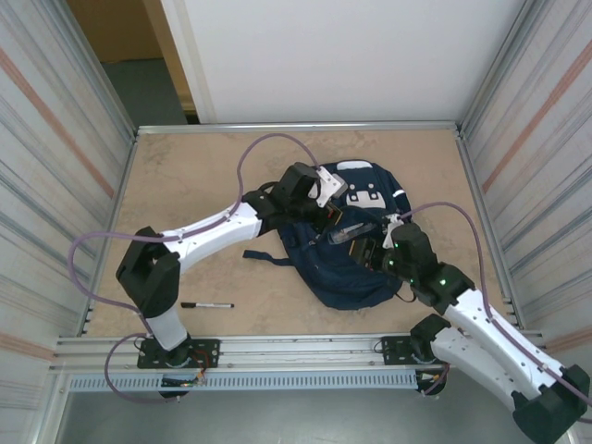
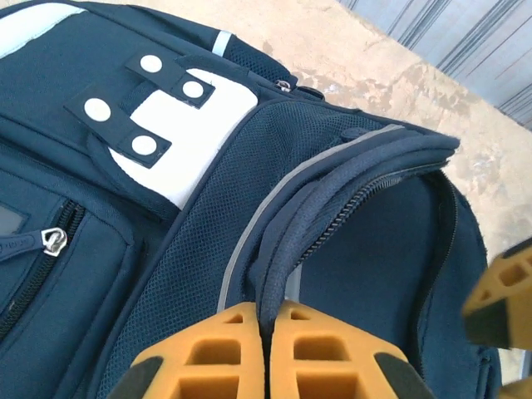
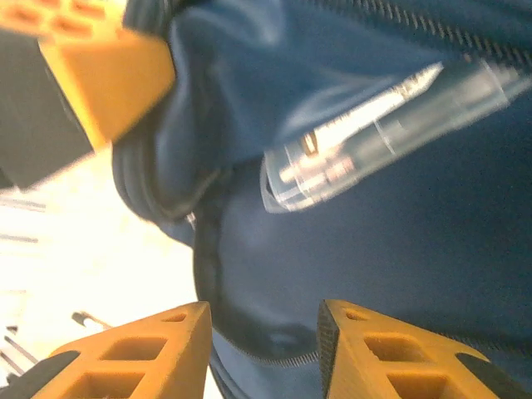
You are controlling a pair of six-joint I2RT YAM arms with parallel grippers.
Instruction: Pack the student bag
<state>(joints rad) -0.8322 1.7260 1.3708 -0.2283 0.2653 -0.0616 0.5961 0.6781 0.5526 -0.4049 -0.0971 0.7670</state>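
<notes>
**Bag Rim Pinched by Left Gripper; Right Gripper Parted at the Opening**

The student bag [image 1: 356,268] was laid on the table [image 1: 194,176], right of centre, with its white patch turned toward the far side. The left gripper [image 2: 266,320] was seen closed on the bag's zippered rim, the fabric edge pinched between its orange fingers. The right gripper [image 3: 264,320] was held at the bag with its fingers parted and nothing gripped between them. A clear pencil case was seen against the blue fabric by the zipper, apart from those fingers. A black marker [image 1: 208,304] was seen lying on the table near the left arm's base, well apart from the bag.
</notes>
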